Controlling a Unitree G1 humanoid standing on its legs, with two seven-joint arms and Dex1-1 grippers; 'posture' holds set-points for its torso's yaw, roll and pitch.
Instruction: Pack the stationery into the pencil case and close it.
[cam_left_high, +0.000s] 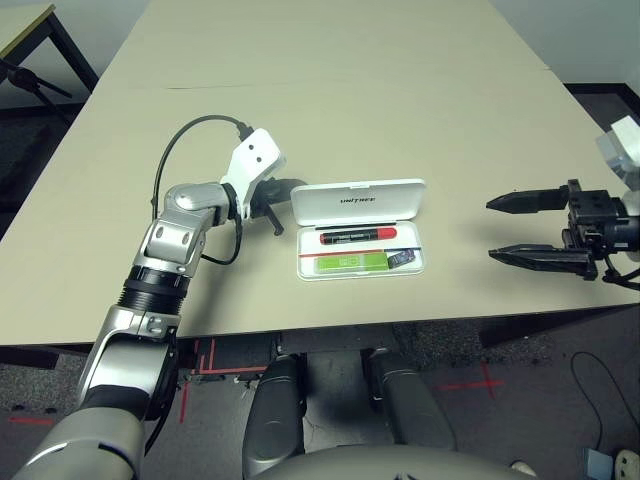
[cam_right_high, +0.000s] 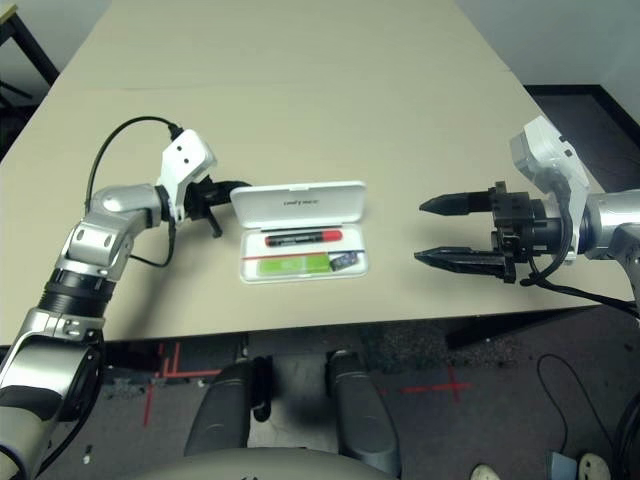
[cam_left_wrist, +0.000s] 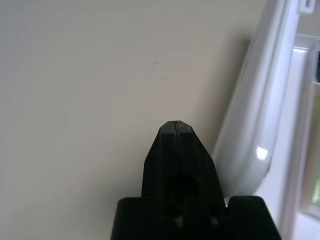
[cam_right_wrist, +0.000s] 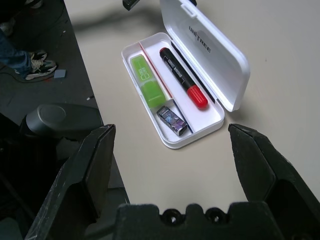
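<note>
So the worktop (cam_left_high: 450, 120) is a big plain beige one, its near edge running across in front of the robot, with grey floor (cam_left_high: 520, 400) below marked with red tape (cam_left_high: 487, 383). There's another table (cam_left_high: 22, 25) off past the far left corner, and someone's sneakers (cam_right_wrist: 42, 65) and blue trouser leg (cam_right_wrist: 14, 50) down on the floor.

The white pencil case (cam_right_high: 303, 277) sits near the front edge, lid (cam_left_high: 358, 203) up, with the red marker pen (cam_right_wrist: 183, 78), lime-green bar (cam_right_wrist: 148, 81) and little dark block (cam_right_wrist: 171, 120) inside. Left fingers (cam_left_wrist: 176, 131) are together, right beside the lid; right fingers (cam_right_high: 432, 232) are wide apart, over the worktop, well clear of the case.
</note>
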